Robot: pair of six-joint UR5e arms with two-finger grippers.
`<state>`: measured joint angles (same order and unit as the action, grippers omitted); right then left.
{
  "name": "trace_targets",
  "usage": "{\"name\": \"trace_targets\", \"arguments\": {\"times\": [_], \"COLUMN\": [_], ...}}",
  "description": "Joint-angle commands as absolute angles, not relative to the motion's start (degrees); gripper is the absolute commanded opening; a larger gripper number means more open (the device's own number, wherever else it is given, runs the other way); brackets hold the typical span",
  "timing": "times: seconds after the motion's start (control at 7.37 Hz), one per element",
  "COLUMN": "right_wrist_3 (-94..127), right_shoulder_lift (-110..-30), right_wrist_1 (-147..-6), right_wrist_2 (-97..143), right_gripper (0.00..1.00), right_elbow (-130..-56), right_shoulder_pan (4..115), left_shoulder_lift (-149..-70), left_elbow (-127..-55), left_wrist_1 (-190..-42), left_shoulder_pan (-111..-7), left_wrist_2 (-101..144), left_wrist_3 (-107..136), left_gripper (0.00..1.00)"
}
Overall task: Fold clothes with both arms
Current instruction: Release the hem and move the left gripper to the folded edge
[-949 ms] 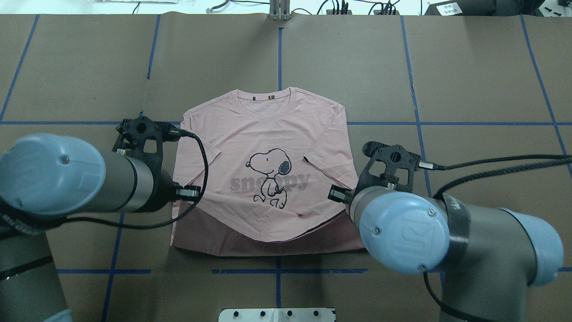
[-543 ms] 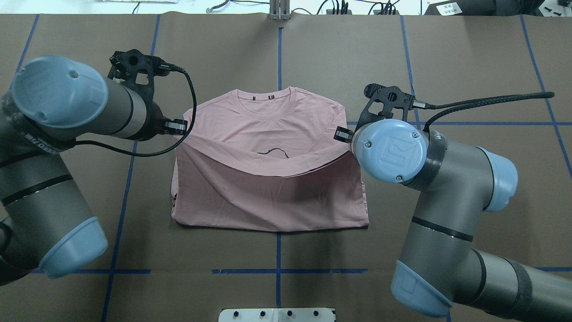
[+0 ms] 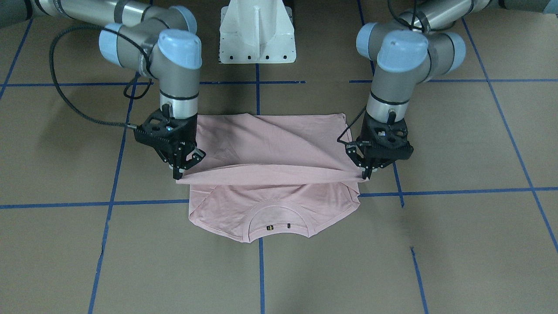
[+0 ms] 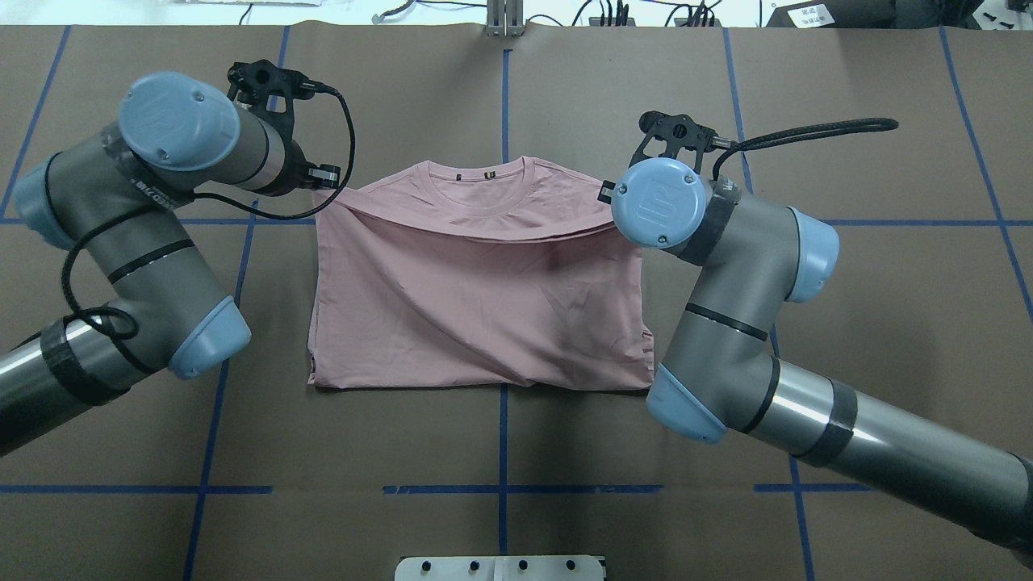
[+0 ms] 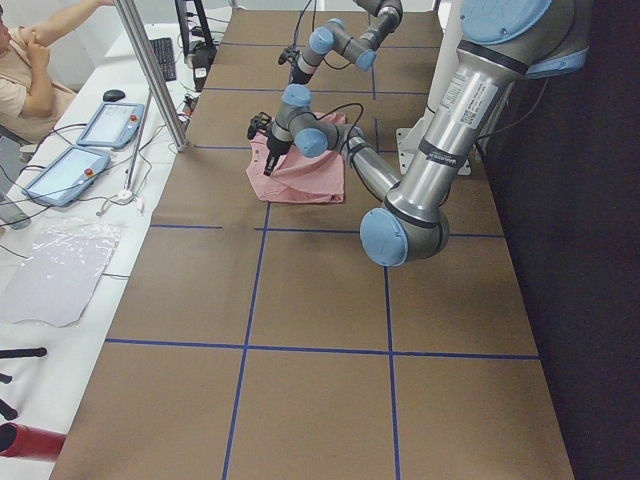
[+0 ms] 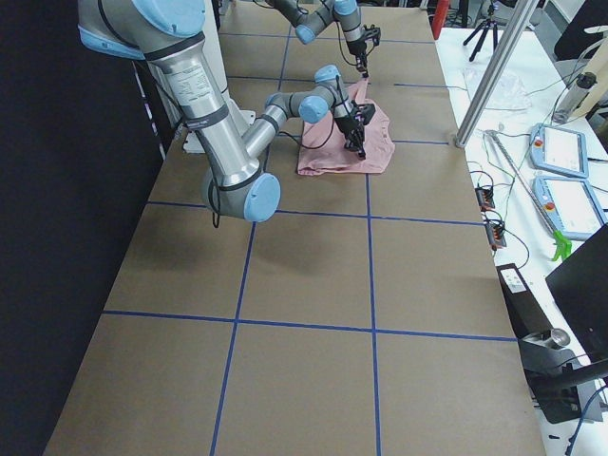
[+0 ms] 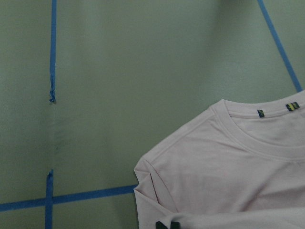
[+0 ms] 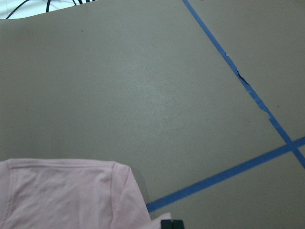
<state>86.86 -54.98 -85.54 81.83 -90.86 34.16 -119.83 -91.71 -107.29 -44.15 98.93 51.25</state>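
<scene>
Right, on the front-facing camera I see the pink T-shirt lying on the brown table, its lower half doubled over towards the collar. The right gripper, on this view's left, is clenched on one corner of the hem. The left gripper, on the view's right, is pinching the other corner. The hem runs taut between them, lifted well above the cloth beneath. The white pedestal stands at the top

From overhead, only plain pink cloth shows. The fold lies along the near edge and the held hem crosses just short of the collar. The left arm and right arm flank the shirt, their wrists hiding the fingers from me

From the left end, the T-shirt sits far up the table at the near arm's gripper, and a person sits in the top left corner by two tablets. From the right end I get the same pink bundle, too small for detail

My left wrist camera looks onto the collar and one shoulder flat on the table, with blue tape lines beside them. The right wrist camera shows a shoulder corner and more tape
</scene>
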Motion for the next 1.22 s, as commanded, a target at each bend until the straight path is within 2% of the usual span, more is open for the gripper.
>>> {"name": "trace_targets", "arguments": {"times": [0.0,0.27,0.41,0.81,1.09], "right_wrist_3": [84.2,79.2,76.8,74.8,74.9], "right_shoulder_lift": [-51.7,-51.2,-51.8,-60.2,-62.0], "right_wrist_1": [-74.2,-73.9,-74.0,-75.0,-75.0], "right_wrist_2": [82.0,88.4,90.2,93.1,93.1], "right_gripper": [0.99,1.0,1.0,1.0,1.0], "right_elbow": [-75.6,-75.9,-78.3,-91.0,-93.9], "right_shoulder_pan": [36.3,38.4,38.9,39.6,39.6], "left_shoulder_lift": [-121.8,-121.1,-119.7,-108.8,-102.3], "left_elbow": [-78.2,-79.8,-83.4,-97.0,-104.3], "left_wrist_1": [-120.7,-122.1,-122.0,-121.9,-121.9], "left_shoulder_pan": [-45.8,-46.1,-46.6,-45.1,-39.1], "left_wrist_2": [98.8,99.2,99.4,103.6,102.7], "left_wrist_3": [46.2,42.6,40.5,45.0,52.8], "left_gripper": [0.99,1.0,1.0,1.0,1.0]}}
